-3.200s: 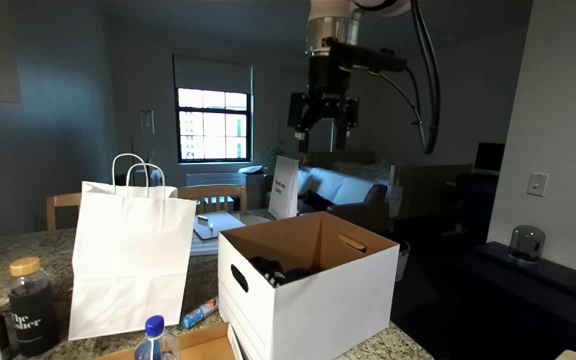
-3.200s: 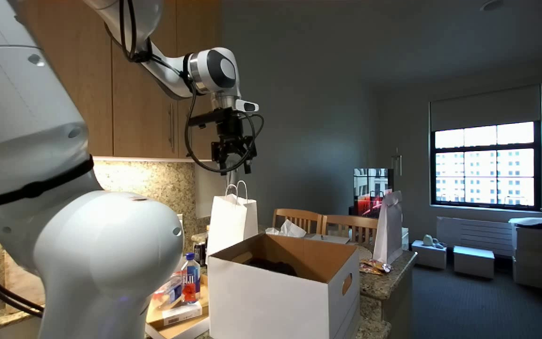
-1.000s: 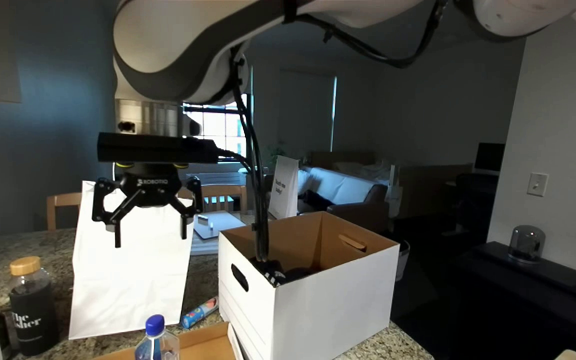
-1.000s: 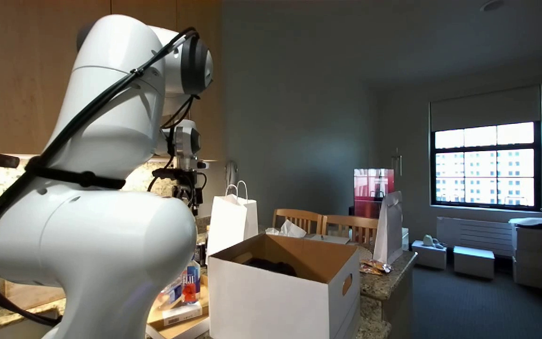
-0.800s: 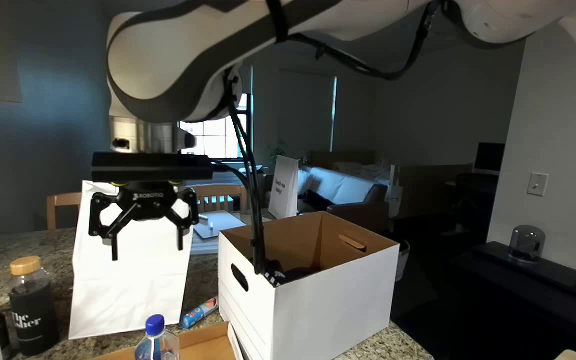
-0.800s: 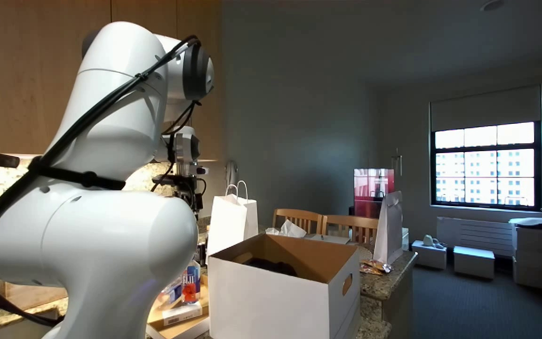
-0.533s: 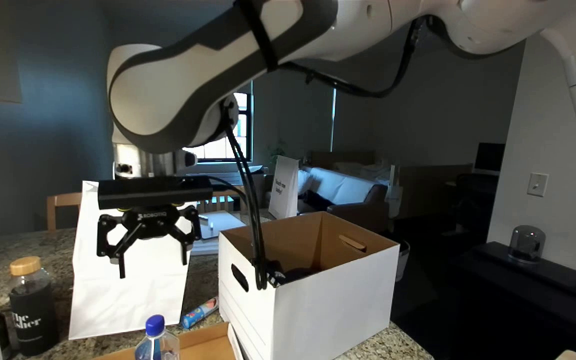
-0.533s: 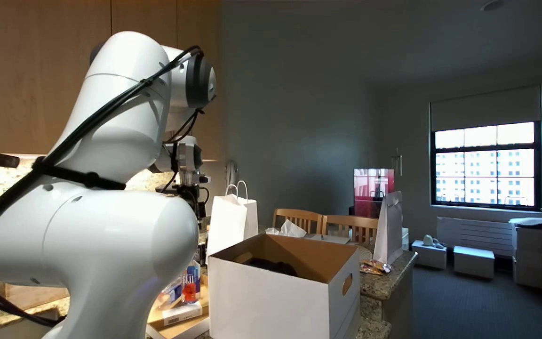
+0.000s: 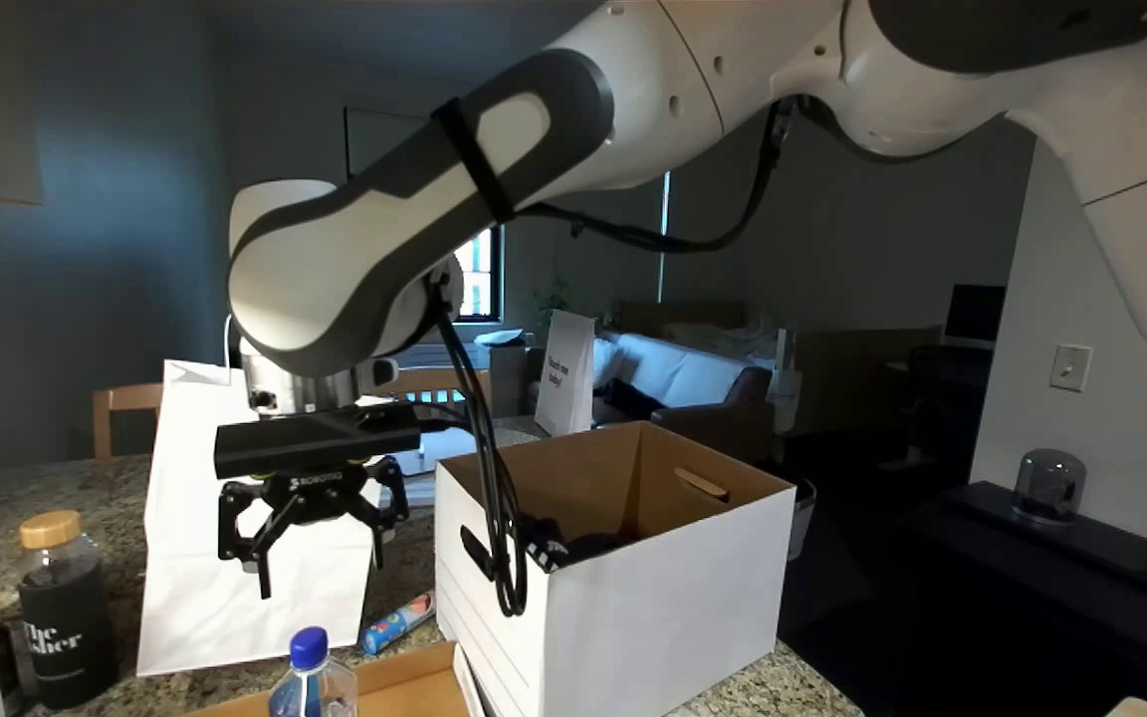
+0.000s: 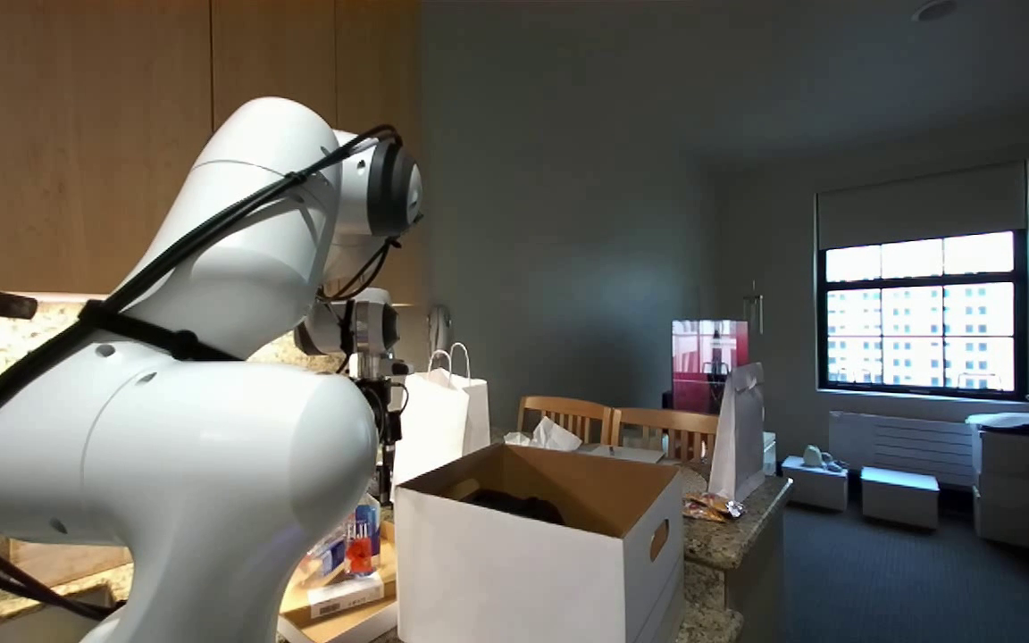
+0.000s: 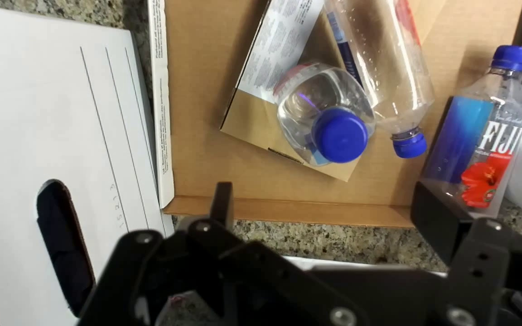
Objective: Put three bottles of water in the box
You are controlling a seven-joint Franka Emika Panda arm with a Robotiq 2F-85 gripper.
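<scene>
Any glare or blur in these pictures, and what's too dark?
In both exterior views, the window glares against dim walls; in an exterior view, the floor is nearly black; in the wrist view, glare streaks a clear bottle, and the jaws look dark, slightly soft.

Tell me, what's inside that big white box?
The box holds dark stuff, perhaps cloth, with some white marks near it or on it; it's too dim to name. The bottom is hidden, so anything lying underneath can't be seen.
</scene>
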